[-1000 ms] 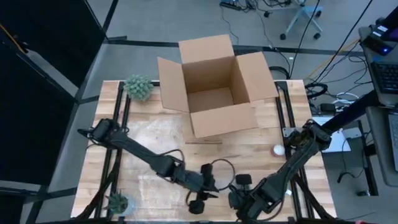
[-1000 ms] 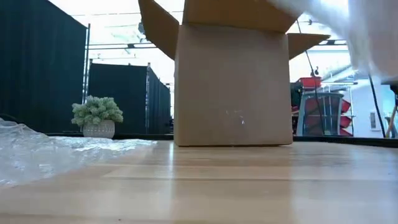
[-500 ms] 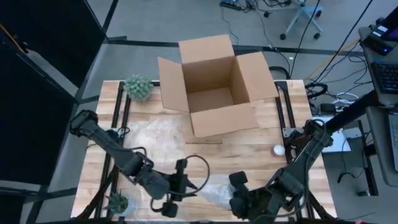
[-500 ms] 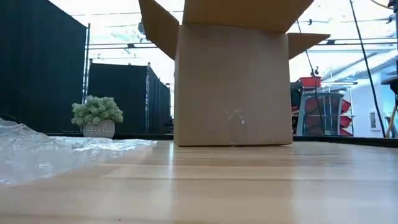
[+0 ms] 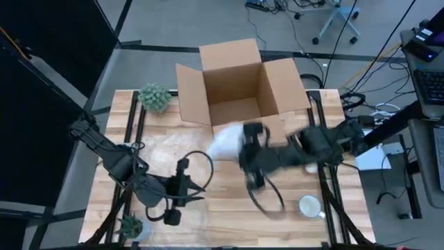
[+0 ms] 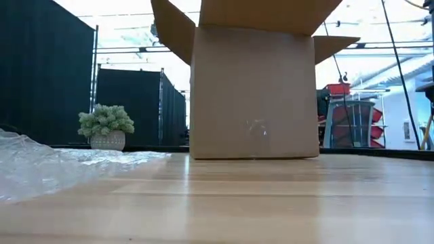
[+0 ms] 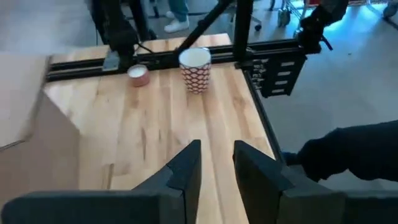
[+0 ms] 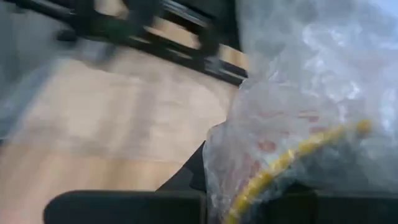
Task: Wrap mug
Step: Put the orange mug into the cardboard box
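- A potted plant [image 5: 154, 97] stands just left of the cardboard box [image 5: 236, 90], at the back of the table [image 5: 229, 187].
- A second, smaller plant [image 5: 130, 224] sits at the front-left corner, well apart from the box.
- My left pincer [image 5: 173, 208] hangs over the front-left part of the table, in front of the box and to its left. Its two fingers [image 7: 186, 168] stand slightly apart with nothing between them.
- A flat bubble wrap sheet [image 6: 34, 169] lies on the wood left of the box and in front of it.
- The box stands open at the back middle of the table, all four flaps spread.
- A wad of bubble wrap [image 5: 225, 142] is up off the table, right at the box's front flap.
- My right pincer [image 5: 250, 156] is just right of that wad, in front of the box, and is clamped on it. The right part of the right wrist view is filled with the crinkled plastic, a yellow cable showing through it.
- A small pink-and-white object [image 5: 311, 167] lies in front of the box's right flap; I cannot tell what it is.
- The mug [image 5: 310, 205], white with a red pattern, stands upright and unwrapped near the front right of the table, well apart from the box and clear of both pincers.
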Controlling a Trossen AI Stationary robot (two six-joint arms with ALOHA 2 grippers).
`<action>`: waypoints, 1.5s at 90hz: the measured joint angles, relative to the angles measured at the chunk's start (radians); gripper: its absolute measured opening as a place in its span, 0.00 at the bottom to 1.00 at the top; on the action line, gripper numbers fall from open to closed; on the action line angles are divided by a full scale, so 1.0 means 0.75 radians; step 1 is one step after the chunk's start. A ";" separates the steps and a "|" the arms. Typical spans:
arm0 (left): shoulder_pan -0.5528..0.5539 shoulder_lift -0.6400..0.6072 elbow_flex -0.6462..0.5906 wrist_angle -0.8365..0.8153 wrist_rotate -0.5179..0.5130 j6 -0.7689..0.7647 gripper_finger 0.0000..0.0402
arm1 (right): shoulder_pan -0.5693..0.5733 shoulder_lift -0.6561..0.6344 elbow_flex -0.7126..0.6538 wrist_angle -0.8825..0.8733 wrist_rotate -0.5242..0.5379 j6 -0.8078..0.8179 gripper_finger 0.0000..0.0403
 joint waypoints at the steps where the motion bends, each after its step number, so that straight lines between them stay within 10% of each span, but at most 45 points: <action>1: 0.000 -0.002 0.000 -0.002 -0.003 0.000 0.20 | -0.020 -0.001 0.000 0.000 -0.005 -0.003 0.04; 60: 0.002 -0.024 0.001 -0.100 -0.140 -0.012 0.20 | -1.008 0.235 -0.002 -0.166 -0.584 0.028 0.04; 105: 0.002 -0.023 0.001 -0.100 -0.207 -0.082 0.20 | -1.035 0.725 -0.003 -0.169 -0.664 -0.094 0.05; 135: 0.002 -0.023 0.001 -0.100 -0.250 -0.082 0.20 | -1.035 0.785 -0.002 -0.134 -0.659 -0.087 0.33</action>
